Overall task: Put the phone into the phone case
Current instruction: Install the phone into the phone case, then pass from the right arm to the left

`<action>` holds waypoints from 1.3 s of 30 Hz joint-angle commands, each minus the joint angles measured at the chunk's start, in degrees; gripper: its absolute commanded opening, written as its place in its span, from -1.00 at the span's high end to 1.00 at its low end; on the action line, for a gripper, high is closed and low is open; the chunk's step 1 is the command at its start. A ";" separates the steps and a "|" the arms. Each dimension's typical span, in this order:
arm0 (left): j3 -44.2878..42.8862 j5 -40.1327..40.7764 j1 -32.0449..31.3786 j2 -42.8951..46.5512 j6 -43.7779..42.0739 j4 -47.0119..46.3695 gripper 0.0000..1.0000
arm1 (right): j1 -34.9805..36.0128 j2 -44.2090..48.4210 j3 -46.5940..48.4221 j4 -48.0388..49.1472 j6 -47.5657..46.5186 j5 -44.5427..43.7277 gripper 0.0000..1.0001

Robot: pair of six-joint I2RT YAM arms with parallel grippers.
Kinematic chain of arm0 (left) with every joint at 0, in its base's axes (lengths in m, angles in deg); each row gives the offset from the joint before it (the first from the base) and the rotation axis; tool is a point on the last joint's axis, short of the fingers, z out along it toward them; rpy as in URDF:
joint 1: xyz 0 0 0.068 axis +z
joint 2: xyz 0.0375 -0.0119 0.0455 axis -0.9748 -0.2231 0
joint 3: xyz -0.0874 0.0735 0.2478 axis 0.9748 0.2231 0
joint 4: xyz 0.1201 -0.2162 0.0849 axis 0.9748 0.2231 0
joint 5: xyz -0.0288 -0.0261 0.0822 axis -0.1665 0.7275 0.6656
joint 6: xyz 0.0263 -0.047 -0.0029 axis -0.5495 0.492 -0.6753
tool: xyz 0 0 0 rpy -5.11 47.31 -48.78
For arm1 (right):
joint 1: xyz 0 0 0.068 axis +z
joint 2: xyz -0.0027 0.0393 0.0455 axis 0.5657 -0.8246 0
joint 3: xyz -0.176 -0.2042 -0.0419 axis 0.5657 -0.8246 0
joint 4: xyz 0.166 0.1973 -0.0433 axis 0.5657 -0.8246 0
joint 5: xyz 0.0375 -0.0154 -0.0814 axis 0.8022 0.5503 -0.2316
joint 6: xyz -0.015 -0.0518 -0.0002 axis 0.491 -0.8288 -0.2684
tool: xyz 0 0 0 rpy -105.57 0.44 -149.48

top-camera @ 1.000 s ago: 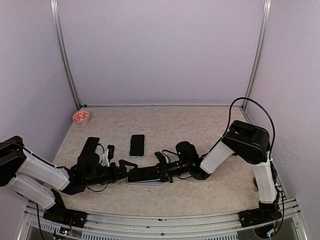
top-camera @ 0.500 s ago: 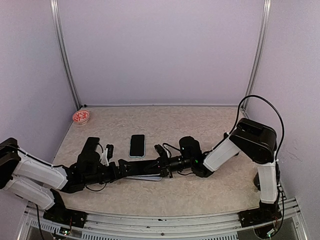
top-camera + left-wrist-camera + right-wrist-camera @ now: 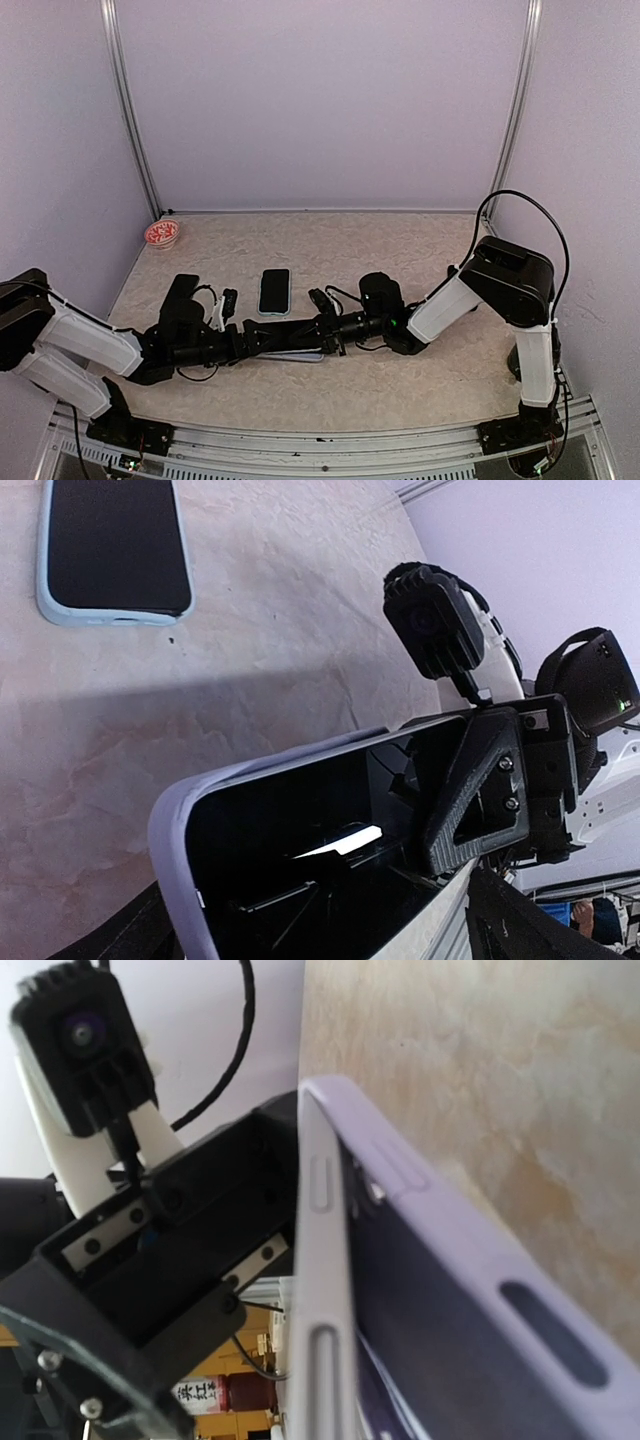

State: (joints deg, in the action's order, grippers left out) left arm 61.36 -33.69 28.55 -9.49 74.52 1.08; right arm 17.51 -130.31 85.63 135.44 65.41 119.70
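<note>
A glossy black phone (image 3: 300, 850) is held at a tilt, only partly in the lavender phone case (image 3: 170, 820), at the lower centre of the overhead view. The right gripper (image 3: 326, 336) is pinching one end tight, while the left gripper (image 3: 252, 340) is standing wide open around the other.

Phone (image 3: 295, 353) mostly hidden by left hand (image 3: 262, 338) and right hand (image 3: 323, 334); red dish (image 3: 161, 233) contents unreadable.
</note>
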 commanded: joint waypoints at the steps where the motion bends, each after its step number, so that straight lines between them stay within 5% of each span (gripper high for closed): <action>1: -1.03 -3.86 0.22 -1.11 -0.66 -5.74 -0.85 | -0.04 2.35 0.25 5.19 -1.43 1.89 1.00; 21: -0.94 -10.50 0.22 -0.64 0.10 -11.88 -0.30 | 0.33 2.51 -1.03 4.09 -12.81 7.09 1.00; 39: -0.95 -12.56 -0.39 -0.64 0.66 -14.74 0.71 | 0.31 2.12 -2.34 4.52 -14.22 7.64 1.00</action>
State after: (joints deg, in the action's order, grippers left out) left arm 61.60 -44.08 29.01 -10.54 76.73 -7.62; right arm 16.71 -128.38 83.51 141.13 50.57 127.78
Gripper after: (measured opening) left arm 0.306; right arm 0.056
